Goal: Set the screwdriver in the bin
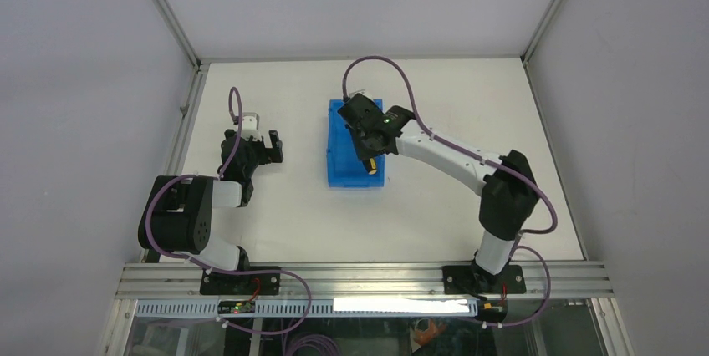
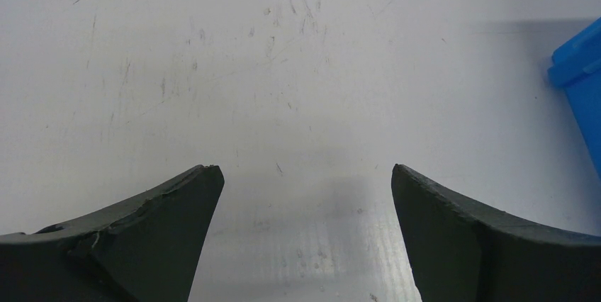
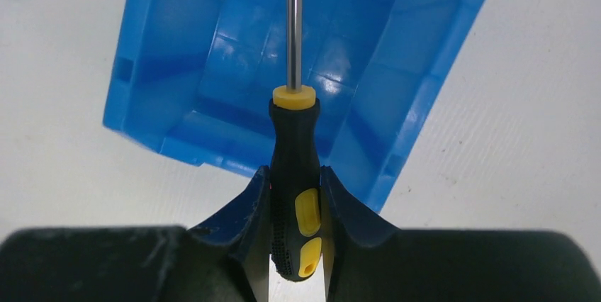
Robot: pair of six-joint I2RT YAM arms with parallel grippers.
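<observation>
The blue bin (image 1: 339,168) sits mid-table, open top up. My right gripper (image 1: 366,140) hangs over the bin's near half, shut on the screwdriver (image 1: 369,164). In the right wrist view the black-and-yellow handle (image 3: 294,174) is clamped between the fingers of my right gripper (image 3: 294,181). Its metal shaft (image 3: 293,25) points out over the bin's ribbed floor (image 3: 241,54). My left gripper (image 1: 269,147) is open and empty, left of the bin. In the left wrist view my left gripper (image 2: 308,174) shows bare table between its fingertips (image 2: 205,181) and a corner of the bin (image 2: 581,68) at the right edge.
White walls with metal corner posts (image 1: 167,9) enclose the table on three sides. An aluminium rail (image 1: 359,277) runs along the near edge, carrying both arm bases. The right arm (image 1: 468,164) stretches diagonally from its base to the bin.
</observation>
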